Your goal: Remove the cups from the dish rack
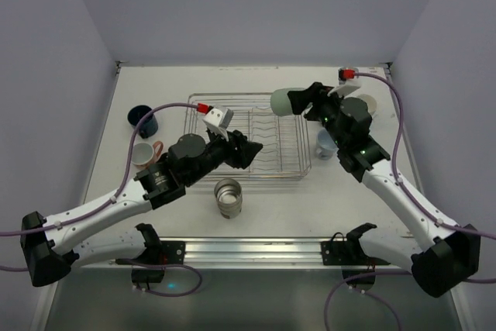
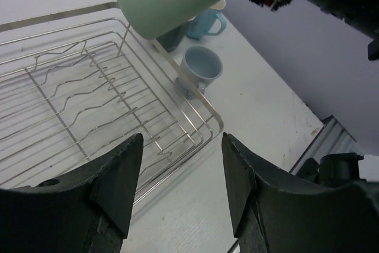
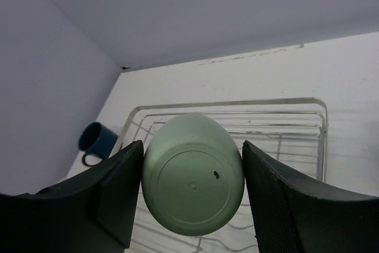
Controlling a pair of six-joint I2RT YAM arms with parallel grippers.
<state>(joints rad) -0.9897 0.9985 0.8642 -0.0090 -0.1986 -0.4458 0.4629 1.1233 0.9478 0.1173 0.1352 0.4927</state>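
Counting near to far, you have eight cups, one rack and two grippers. One shiny metal cup (image 1: 228, 198) stands upright just in front of the dish rack (image 1: 271, 125). The rack is chrome wire with low sides and wavy divider prongs down its middle. Your left gripper (image 1: 252, 153) hangs over the rack's near side, fingers spread and grasping nothing. Left of the rack are two mugs on the table: a pink-and-cream mug (image 1: 144, 153) nearer, and a navy mug (image 1: 143, 120) farther. Right of the rack the left wrist view shows three: a grey-blue cup (image 2: 201, 66) by the corner, a light blue mug (image 2: 207, 22), and a dark cup (image 2: 172, 37), mostly hidden. One cream cup (image 1: 366, 103) sits farther right. Your right gripper (image 3: 190, 170) is clamped on one mint green cup (image 1: 283, 101). The cup is smooth and matte, tipped sideways with its base toward the wrist camera, lifted above the rack's far right corner.
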